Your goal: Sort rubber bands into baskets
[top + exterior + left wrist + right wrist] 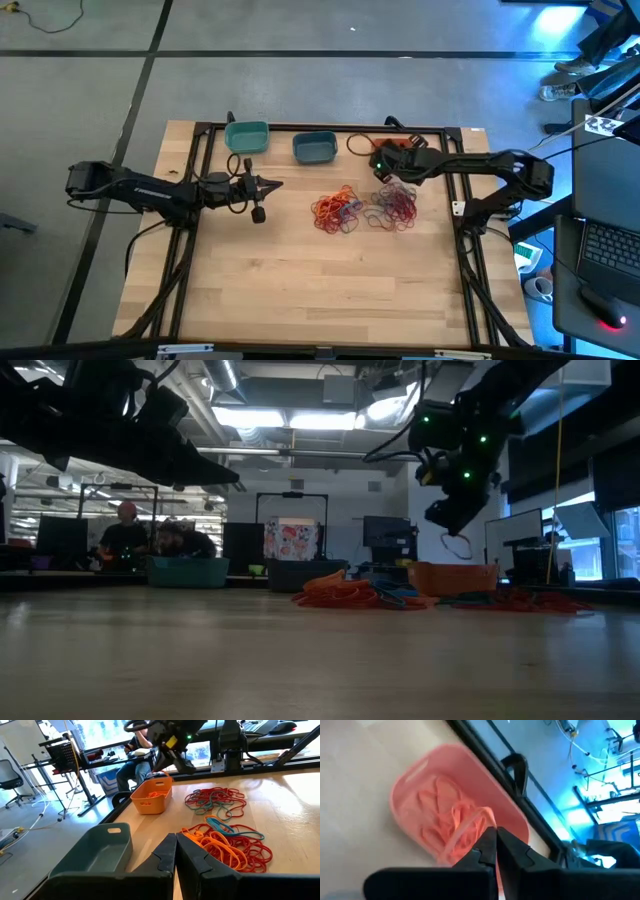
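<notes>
Teal basket (246, 136), slate blue basket (314, 148), 2 rubber band piles (337, 210), wooden table (300, 290)

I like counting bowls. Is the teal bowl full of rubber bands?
No. In the high view the teal bowl looks empty inside, while the rubber bands lie in piles on the wooden table.

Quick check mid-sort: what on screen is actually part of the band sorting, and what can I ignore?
Part of the job:
- rubber bands, two piles on the table
- teal basket
- slate blue basket
- orange basket, bands already inside
- right gripper, shut on an orange rubber band above the orange basket
- left gripper, shut, waiting

Ignore:
- black cables
- people in the room behind
</notes>
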Motion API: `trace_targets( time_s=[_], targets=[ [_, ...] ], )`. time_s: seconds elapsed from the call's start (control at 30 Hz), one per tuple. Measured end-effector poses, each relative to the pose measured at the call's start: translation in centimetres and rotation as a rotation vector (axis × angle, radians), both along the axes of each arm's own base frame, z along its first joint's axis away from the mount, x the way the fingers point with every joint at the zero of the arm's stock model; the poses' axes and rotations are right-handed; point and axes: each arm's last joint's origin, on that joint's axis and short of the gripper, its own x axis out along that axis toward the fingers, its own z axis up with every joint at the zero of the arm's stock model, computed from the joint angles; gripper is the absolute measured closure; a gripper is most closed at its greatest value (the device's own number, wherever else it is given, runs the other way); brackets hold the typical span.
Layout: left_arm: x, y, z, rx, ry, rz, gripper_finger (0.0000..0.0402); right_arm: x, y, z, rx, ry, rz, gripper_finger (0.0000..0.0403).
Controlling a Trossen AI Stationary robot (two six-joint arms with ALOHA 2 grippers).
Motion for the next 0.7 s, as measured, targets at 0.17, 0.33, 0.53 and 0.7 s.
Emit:
trace_targets(
  time_s=[0.17, 0.33, 0.53, 0.7],
  targets=[
    [0.0, 0.0, 0.0, 0.001, 0.0, 0.0, 0.0396, -0.4, -1.6, 0.0, 0.03, -0.05, -0.038, 0.0391],
    [0.0, 0.0, 0.0, 0.0, 0.0, 0.0, 0.0396, -0.9, -2.6, -0.1, 0.07, -0.066, -0.063, 0.0358],
    [0.0, 0.0, 0.0, 0.001, 0.0, 0.0, 0.0396, -0.8, -2.5, -0.1, 0.11, -0.085, -0.047, 0.0275],
    [0.0, 0.0, 0.0, 0.0, -0.003, 0.0, 0.0396, -0.4, -1.7, -0.1, 0.247, -0.15, 0.046, 0.0236]
  ],
)
